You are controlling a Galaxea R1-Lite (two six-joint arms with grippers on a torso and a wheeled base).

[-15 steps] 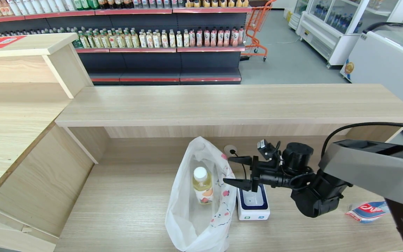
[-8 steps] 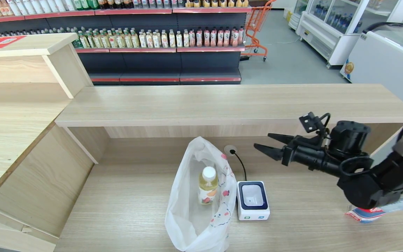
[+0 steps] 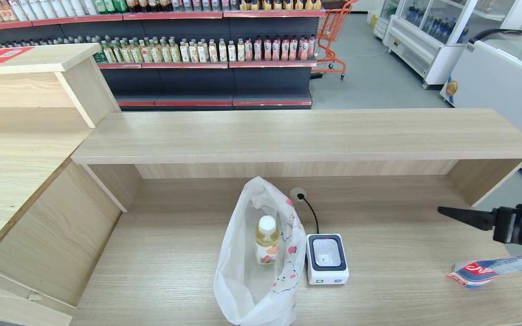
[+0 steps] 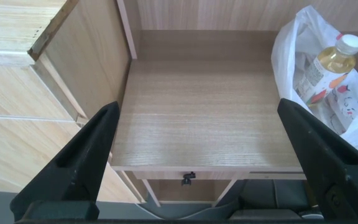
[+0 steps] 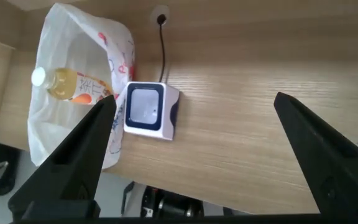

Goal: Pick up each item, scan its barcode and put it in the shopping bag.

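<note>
A white shopping bag (image 3: 243, 280) stands open on the lower counter, with a yellow-drink bottle (image 3: 267, 240) upright inside it. The white barcode scanner (image 3: 327, 259) sits right beside the bag. A red, white and blue snack packet (image 3: 480, 273) lies on the counter near its right end. My right gripper (image 3: 444, 210) hovers open and empty above the right part of the counter, just above the packet and well away from the bag. Its wrist view looks down on the scanner (image 5: 146, 111), the bag (image 5: 55, 137) and the bottle (image 5: 67, 84). My left gripper (image 4: 199, 109) is open over bare counter, left of the bag (image 4: 291, 50).
A raised wooden ledge (image 3: 306, 136) runs along the back of the counter, with side panels at both ends. The scanner's black cable (image 3: 310, 210) runs to a hole in the counter behind it. Bare counter lies between the scanner and the packet.
My right arm has pulled back from above the scanner to the far right edge, staying open. The bottle has stayed in the bag.
</note>
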